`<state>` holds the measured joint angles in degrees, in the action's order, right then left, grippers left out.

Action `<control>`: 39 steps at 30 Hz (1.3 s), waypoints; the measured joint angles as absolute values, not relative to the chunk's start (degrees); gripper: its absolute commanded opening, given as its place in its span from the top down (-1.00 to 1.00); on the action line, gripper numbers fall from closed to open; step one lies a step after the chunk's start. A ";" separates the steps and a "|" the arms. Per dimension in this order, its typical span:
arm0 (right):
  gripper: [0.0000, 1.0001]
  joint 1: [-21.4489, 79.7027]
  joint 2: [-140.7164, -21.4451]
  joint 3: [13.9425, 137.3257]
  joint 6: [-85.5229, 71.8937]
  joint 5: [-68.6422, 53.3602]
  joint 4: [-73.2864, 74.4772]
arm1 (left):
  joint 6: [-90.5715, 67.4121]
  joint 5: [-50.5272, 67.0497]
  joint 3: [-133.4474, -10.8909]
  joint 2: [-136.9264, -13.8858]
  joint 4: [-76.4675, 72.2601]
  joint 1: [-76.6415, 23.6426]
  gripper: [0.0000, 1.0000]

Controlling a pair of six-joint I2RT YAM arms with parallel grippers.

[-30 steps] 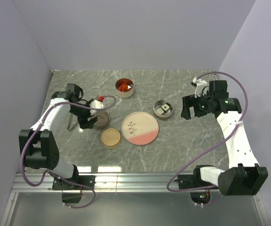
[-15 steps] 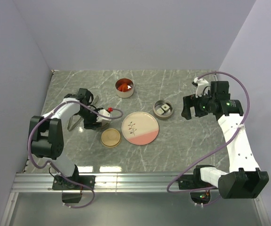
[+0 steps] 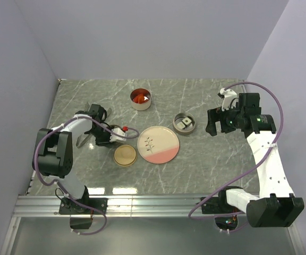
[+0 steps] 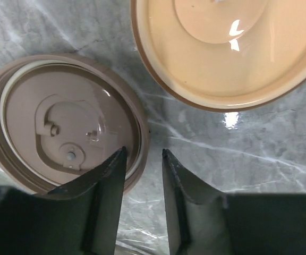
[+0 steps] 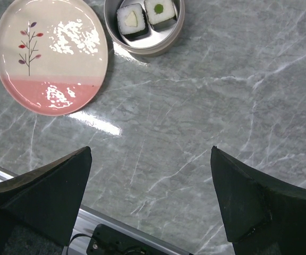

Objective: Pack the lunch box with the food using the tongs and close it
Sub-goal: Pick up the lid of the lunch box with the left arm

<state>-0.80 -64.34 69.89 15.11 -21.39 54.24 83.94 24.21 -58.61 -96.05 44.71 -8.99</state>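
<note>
Two arms: the left end effector (image 4: 143,154) is low over the lids; the right end effector (image 5: 151,151) hangs above the grey marbled surface (image 5: 232,95), well apart from everything.
Left end effector: its fingers are narrowed to a slim gap that straddles the rim of the brown round lid (image 4: 62,133); no firm pinch is visible yet.
Right end effector: jaws spread wide, holding nothing.
Change: within the last second the left arm has come down over the brown lid, and its jaws have gone from wide to nearly closed.
Neighbour: a glossy cream round lid (image 4: 227,53) lies just beside the brown one, untouched.
Food: two white-and-black sushi pieces (image 5: 132,18) sit in the small round tin (image 5: 142,50); red pieces (image 3: 140,96) lie in the round cream-walled container (image 3: 141,107).
Plate: the pink-and-cream round plate (image 5: 52,53) carries nothing.
Tongs: the slim silver metal tongs (image 3: 81,141) lie on the surface beside the left arm, not held.
Meaning: packing looks finished and closing appears to be starting; the lid must next be gripped and carried to its container.
</note>
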 measured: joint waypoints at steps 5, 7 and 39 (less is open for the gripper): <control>-0.99 -0.80 -64.31 69.80 14.76 -20.99 54.22 | 84.42 24.08 -57.91 -95.81 42.74 -9.10 0.59; -0.99 -0.80 -64.31 69.80 14.70 -20.95 54.24 | 84.62 24.05 -57.39 -95.46 42.00 -9.13 0.76; -0.99 -0.80 -64.34 68.10 13.47 -21.91 52.53 | 76.55 20.53 -58.43 -96.25 41.21 -11.57 0.99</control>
<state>-0.80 -64.34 68.10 13.47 -21.91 52.53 76.55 20.53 -58.43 -96.25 41.21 -11.57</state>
